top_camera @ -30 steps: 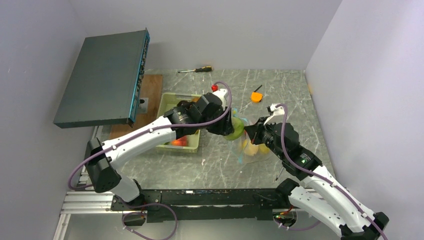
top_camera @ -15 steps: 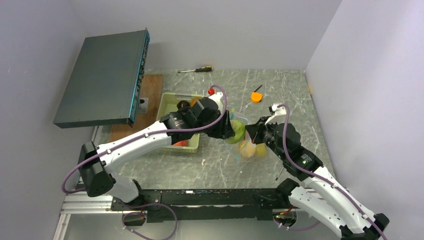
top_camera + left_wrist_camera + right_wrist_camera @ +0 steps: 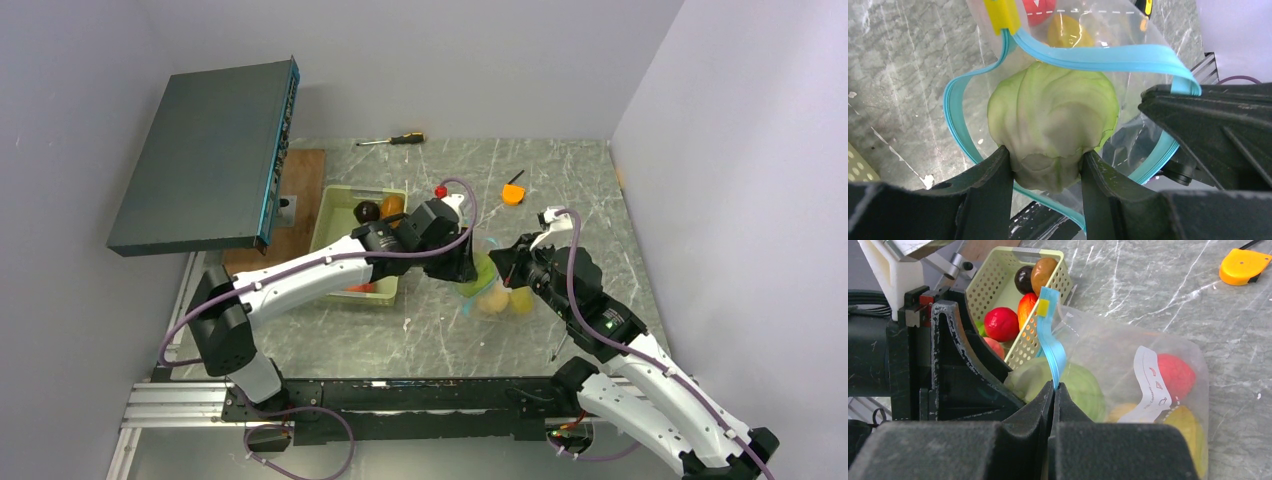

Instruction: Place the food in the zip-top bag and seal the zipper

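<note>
As cabbage (image 3: 1053,112) blocks bag (image 3: 1108,340) mouth, tray (image 3: 1020,347) beside

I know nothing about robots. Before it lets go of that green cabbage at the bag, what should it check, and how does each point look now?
1. Left tool grips the green cabbage: ok, pressed from both sides.
2. Right tool holds the zipper: ok, shut on the teal strip.
3. Zip-top bag mouth open: ok, the strip loops round the cabbage.
4. Cabbage fully below the strip: cannot tell.
5. Room inside: ok, the red piece and yellow piece lie at the far end.
6. Tray emptied: not ok, a red fruit and others lie in it.
</note>
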Motion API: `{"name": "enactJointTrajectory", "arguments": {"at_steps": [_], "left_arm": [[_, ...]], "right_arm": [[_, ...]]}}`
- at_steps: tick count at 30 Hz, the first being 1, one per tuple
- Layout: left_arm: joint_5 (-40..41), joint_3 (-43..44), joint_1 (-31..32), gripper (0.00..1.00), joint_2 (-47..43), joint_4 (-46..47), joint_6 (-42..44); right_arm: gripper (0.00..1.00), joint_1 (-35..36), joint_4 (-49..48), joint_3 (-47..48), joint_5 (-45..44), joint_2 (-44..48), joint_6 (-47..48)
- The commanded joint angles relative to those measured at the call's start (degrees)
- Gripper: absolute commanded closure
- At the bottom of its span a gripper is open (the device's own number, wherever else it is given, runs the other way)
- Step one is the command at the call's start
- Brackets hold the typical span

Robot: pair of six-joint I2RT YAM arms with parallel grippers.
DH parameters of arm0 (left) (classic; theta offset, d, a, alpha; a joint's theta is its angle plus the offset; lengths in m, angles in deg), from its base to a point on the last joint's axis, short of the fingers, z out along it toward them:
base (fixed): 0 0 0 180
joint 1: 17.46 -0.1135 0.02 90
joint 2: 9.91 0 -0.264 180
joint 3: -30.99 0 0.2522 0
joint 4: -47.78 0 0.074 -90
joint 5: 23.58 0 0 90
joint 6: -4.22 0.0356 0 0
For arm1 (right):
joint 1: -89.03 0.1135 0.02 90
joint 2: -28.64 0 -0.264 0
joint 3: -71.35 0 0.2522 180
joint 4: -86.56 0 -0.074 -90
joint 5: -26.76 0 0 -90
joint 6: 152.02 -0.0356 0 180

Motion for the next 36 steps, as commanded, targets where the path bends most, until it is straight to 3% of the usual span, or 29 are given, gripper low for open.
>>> {"name": "enactJointTrajectory", "arguments": {"at_steps": [1, 4, 9, 19, 22, 29, 36], "left_arm": [[1.2, 4.5, -0.1, 0.57, 0.3, 1.6, 0.7], [1.3, 5.3, -0.3, 0.35, 0.7, 1.9, 0.9], [0.7, 2.2, -0.3, 0.19, -2.3, 4.5, 1.4], [1.9, -5.4, -0.3, 0.10, -12.1, 4.1, 1.7], [5.1, -8.0, -0.3, 0.05, -15.6, 3.9, 1.8], [10.3, -13.7, -0.3, 0.07, -18.0, 1.7, -0.7], [18.5, -13.4, -0.3, 0.02, -18.9, -5.9, -0.4]], "right_arm": [[1.00, 0.2, -3.6, -0.1, 0.9, 0.9, 0.1], [1.00, 0.2, -3.5, -0.2, 0.7, 0.8, 0.1], [1.00, 0.2, -3.5, -0.3, 0.5, 0.6, 0.1], [1.00, 0.2, -3.0, 0.3, 0.2, -0.2, 0.1], [1.00, 0.2, -2.7, 0.6, -0.1, -0.1, 0.2], [1.00, 0.2, -1.6, 1.5, -1.1, -0.2, 0.3], [1.00, 0.2, -1.3, 1.6, -2.0, -0.8, 0.2]]}}
